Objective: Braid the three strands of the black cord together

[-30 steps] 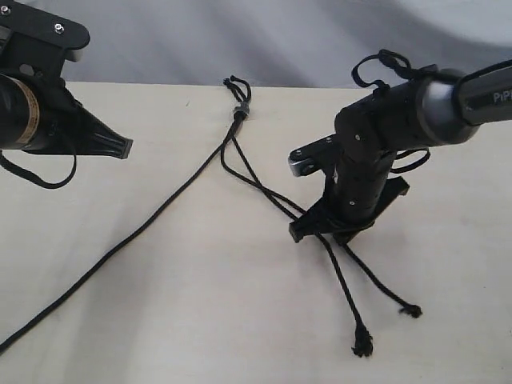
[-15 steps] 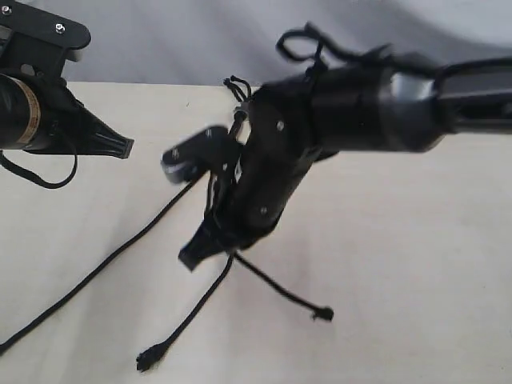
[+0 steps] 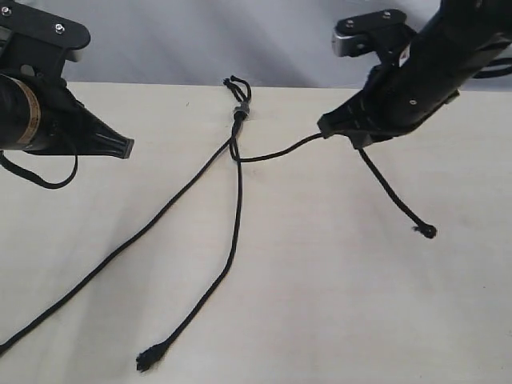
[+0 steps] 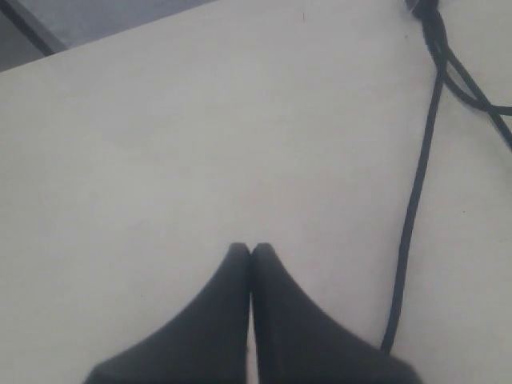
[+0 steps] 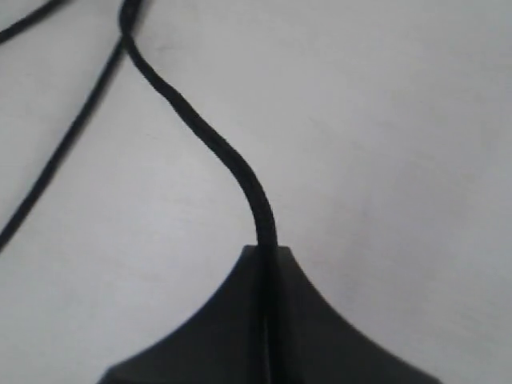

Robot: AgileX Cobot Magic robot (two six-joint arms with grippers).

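The black cord is bound by a small grey band [image 3: 241, 110] at the table's far middle, with short loops behind it. One strand [image 3: 120, 246] runs down to the left edge. A second strand [image 3: 232, 248] runs straight down to a frayed tip [image 3: 149, 360]. The third strand [image 3: 280, 150] leads right into my right gripper [image 3: 330, 128], which is shut on it; its knotted end [image 3: 429, 231] trails beyond. In the right wrist view this strand [image 5: 210, 138] enters the closed fingers at the right gripper [image 5: 266, 250]. My left gripper [image 3: 126, 148] is shut and empty, left of the strands [image 4: 412, 208].
The beige table [image 3: 344, 304] carries only the cord. Its far edge meets a grey backdrop [image 3: 200, 40]. The right arm [image 3: 448, 56] hangs over the table's far right corner.
My right gripper has swung from the centre up to the far right, pulling one strand out sideways. The other strand's frayed tip stays at the lower left. The left arm is still.
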